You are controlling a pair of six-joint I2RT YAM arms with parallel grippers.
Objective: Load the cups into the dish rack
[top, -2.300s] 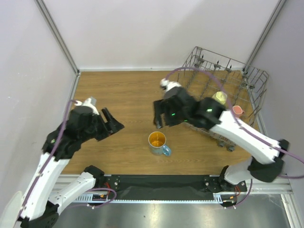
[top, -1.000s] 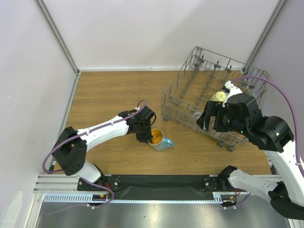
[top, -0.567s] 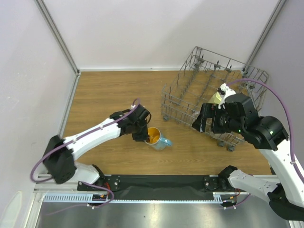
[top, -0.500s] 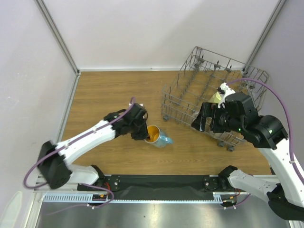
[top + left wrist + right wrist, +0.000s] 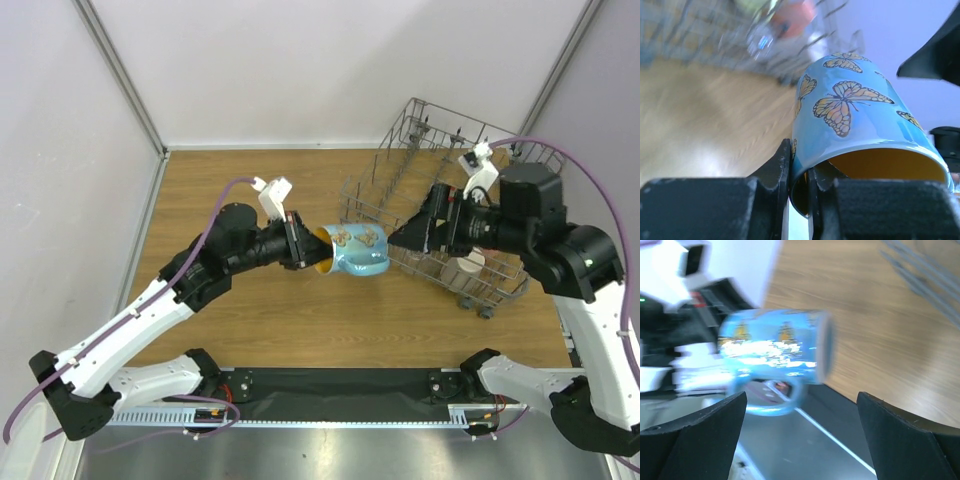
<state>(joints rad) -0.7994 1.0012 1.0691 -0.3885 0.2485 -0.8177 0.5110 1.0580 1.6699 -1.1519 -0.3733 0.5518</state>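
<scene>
Left wrist: left end effector (image 5: 799, 170) clamps butterfly-printed blue mug (image 5: 855, 120); right end effector (image 5: 800, 437) released

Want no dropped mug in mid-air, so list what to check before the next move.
1. Grip: left pincer shut on rim of blue butterfly mug: ok.
2. Lift: mug off the table, lying sideways: ok.
3. Receiver: right pincer open, facing the mug's base: ok.
4. Enclosure: right pincer around mug: not ok, apart.
5. Rim hold firm enough: cannot tell.
6. Target: dish rack beside right arm: ok.
</scene>
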